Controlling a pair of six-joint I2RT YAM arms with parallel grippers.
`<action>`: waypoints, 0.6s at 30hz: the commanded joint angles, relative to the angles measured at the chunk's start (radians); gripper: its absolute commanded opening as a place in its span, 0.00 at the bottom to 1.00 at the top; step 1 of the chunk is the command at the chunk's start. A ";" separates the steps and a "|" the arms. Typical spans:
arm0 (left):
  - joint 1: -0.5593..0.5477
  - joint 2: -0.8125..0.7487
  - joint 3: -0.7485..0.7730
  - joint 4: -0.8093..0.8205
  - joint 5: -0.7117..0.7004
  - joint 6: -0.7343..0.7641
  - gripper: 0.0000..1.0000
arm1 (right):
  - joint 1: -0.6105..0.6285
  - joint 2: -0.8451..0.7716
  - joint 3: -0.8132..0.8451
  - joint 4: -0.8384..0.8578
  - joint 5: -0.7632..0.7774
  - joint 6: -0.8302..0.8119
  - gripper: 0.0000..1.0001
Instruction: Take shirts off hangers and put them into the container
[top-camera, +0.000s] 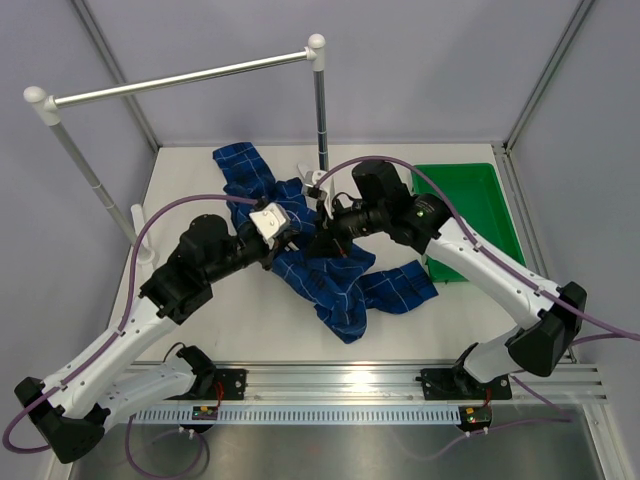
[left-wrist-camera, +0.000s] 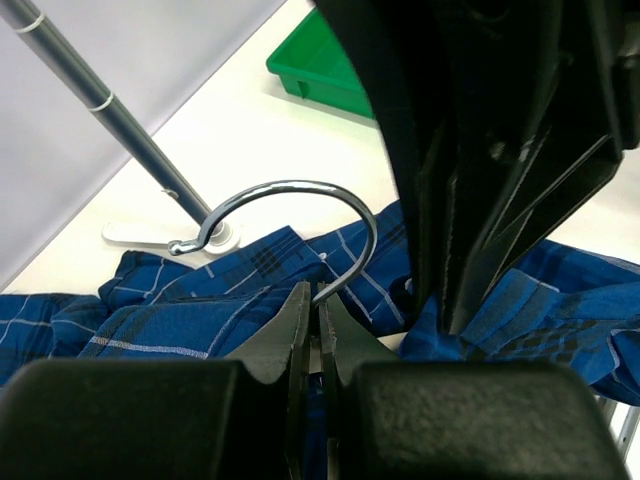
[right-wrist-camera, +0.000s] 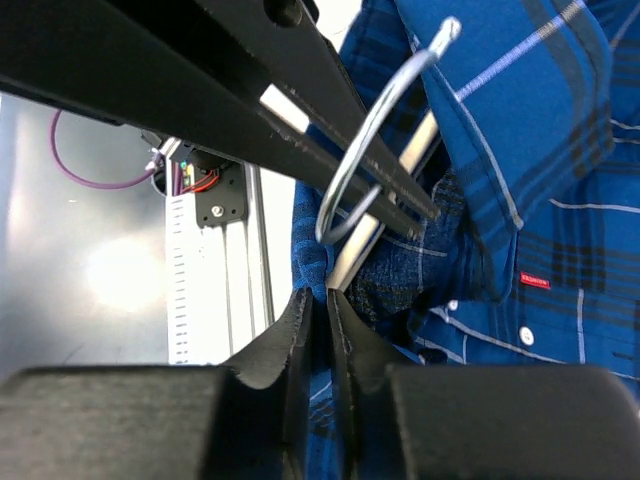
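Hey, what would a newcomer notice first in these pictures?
A rumpled blue checked shirt sprawls across the middle of the scene. Right above it, the left pincer is shut on a hanger's metal hook. A bright green tray sits at the far right.

Silver rail (top-camera: 185, 75) with white end caps stands over the back of the white desk (top-camera: 240, 322). Slotted aluminium track (top-camera: 350, 378) runs along the near edge.

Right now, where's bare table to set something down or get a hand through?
Free: the near strip of table between shirt and mounting rail; the back-left corner between rail stand and shirt; the green tray floor. Crowded: centre, where left gripper and right gripper meet over the hanger.
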 joint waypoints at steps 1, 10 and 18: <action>0.004 -0.017 0.004 0.075 -0.069 -0.007 0.00 | 0.008 -0.064 0.002 0.026 0.061 0.004 0.15; 0.018 0.016 0.015 0.086 -0.264 -0.055 0.00 | 0.008 -0.139 -0.049 0.004 0.110 0.018 0.00; 0.019 0.032 0.021 0.095 -0.514 -0.101 0.00 | 0.011 -0.211 -0.116 0.000 0.135 0.055 0.00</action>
